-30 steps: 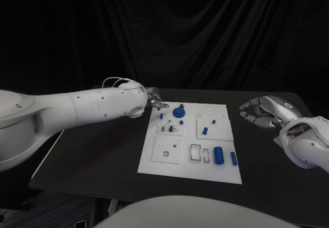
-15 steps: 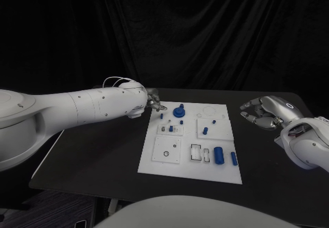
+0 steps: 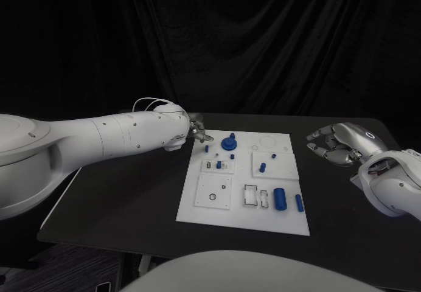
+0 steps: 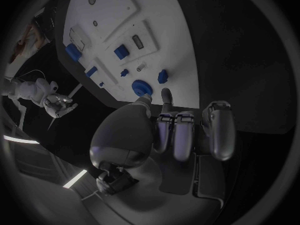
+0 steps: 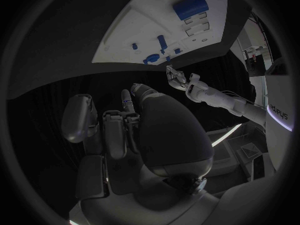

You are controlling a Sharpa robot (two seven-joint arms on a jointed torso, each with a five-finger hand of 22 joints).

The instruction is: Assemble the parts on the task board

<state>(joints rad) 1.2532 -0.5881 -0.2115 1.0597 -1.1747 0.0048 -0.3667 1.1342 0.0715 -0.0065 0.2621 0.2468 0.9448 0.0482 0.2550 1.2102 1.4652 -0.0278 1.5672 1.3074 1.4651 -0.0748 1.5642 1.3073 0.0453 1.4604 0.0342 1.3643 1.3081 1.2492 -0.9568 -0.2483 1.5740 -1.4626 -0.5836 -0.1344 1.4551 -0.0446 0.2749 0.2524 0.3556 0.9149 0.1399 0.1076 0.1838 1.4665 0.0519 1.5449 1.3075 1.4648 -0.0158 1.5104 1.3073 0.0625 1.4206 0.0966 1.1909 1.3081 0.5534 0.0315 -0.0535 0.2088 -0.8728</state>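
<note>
The white task board (image 3: 226,207) lies in the middle of the black table. A round blue part with a peg (image 3: 229,143) stands near its far edge, with several small blue parts (image 3: 218,164) around it. A large blue cylinder (image 3: 280,198) and a slimmer one (image 3: 299,203) lie near the board's front right. My left hand (image 3: 198,129) hovers at the board's far left corner, fingers curled in with nothing in them (image 4: 181,130), close to the round part (image 4: 142,88). My right hand (image 3: 331,146) hangs right of the board, its fingers (image 5: 106,125) curled and holding nothing.
The black table (image 3: 123,194) has bare room to the left and right of the board. A black curtain closes off the back. The board (image 5: 144,30) has several recessed white sockets, two framed slots (image 3: 251,196) near its front.
</note>
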